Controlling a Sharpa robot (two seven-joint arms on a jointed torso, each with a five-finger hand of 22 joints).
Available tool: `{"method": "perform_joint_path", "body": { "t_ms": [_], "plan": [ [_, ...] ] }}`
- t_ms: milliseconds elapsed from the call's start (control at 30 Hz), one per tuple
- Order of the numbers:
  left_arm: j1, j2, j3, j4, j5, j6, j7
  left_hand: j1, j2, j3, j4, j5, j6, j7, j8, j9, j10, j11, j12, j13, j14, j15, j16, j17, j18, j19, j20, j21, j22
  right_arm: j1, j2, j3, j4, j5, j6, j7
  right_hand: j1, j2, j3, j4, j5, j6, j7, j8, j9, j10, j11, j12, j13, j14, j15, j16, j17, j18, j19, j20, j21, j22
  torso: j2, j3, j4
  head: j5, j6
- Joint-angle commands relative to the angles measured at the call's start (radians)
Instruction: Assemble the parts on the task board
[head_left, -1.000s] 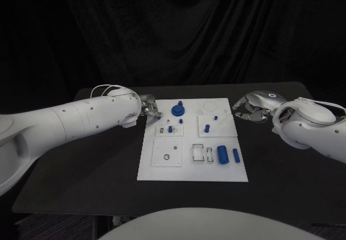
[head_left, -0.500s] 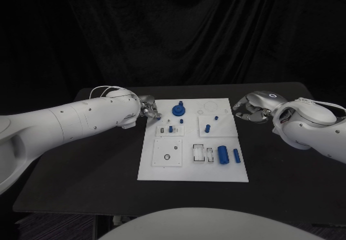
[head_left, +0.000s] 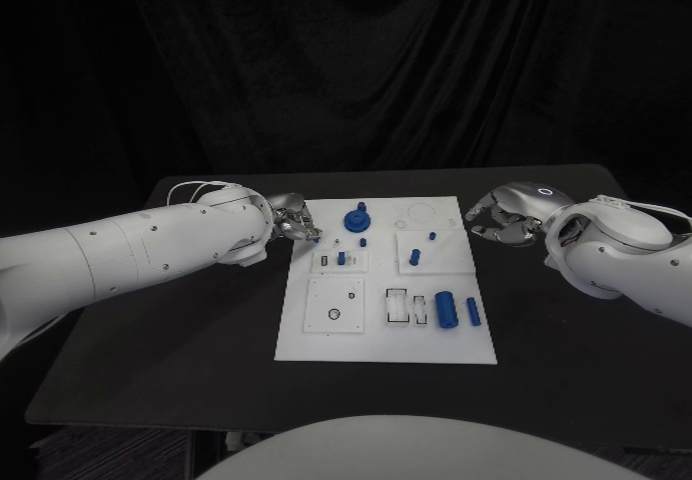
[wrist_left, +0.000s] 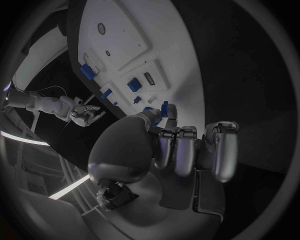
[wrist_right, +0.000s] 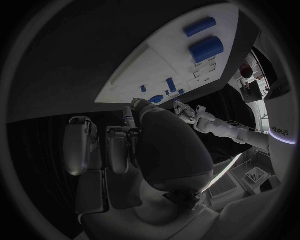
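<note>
task board (head_left: 387, 345) lies mid-bench (head_left: 173, 370), blue parts (head_left: 447, 310) on it | left hand (head_left: 294, 219) at board's far-left edge pinches a small blue part (wrist_left: 165, 108) | right hand (head_left: 498, 222) off far-right edge, fingers curled, holding nothing

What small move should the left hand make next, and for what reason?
Probably ease the left hand a little inward over the task board, toward the slotted white block. The hand is at the board's far left edge, that block stands nearest it, and the right hand is curled beside the opposite edge.
</note>
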Motion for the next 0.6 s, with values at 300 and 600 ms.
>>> {"method": "perform_joint_path", "body": {
  "t_ms": [300,600],
  "plan": [
    [-0.002,-0.088,0.001,0.14,0.135,-0.054,-0.067,-0.006,-0.016,0.027,-0.006,-0.003,0.02,-0.01,0.004,0.005,0.106,-0.008,0.003,0.262,0.106,-0.011,0.003,0.263,0.012,0.006,-0.009,-0.007,0.2,-0.003,-0.006,0.001,0.0,0.0,0.007,-0.019,-0.005,0.002,0.008,0.0,0.006,0.007,0.003,-0.003,-0.001,0.089,0.004,-0.005,0.246,0.101,0.002,-0.003,0.253,0.02,0.006,0.001,-0.003,0.194,0.0,0.0003,0.0002,0.0,0.0],
    [-0.005,-0.114,0.001,0.196,0.141,-0.071,-0.111,-0.02,-0.014,0.046,-0.003,-0.009,0.014,-0.008,0.0,0.006,0.106,-0.007,0.003,0.262,0.106,-0.011,0.003,0.263,0.015,0.0,-0.01,-0.016,0.196,-0.004,-0.008,0.001,-0.001,0.0,0.008,-0.02,-0.005,0.002,0.008,0.0,0.006,0.007,0.003,-0.003,-0.001,0.089,0.004,-0.005,0.246,0.101,0.002,-0.003,0.253,0.02,0.006,0.001,-0.003,0.194,-0.001,0.0011,0.0007,0.005,0.0]
  ]
}}
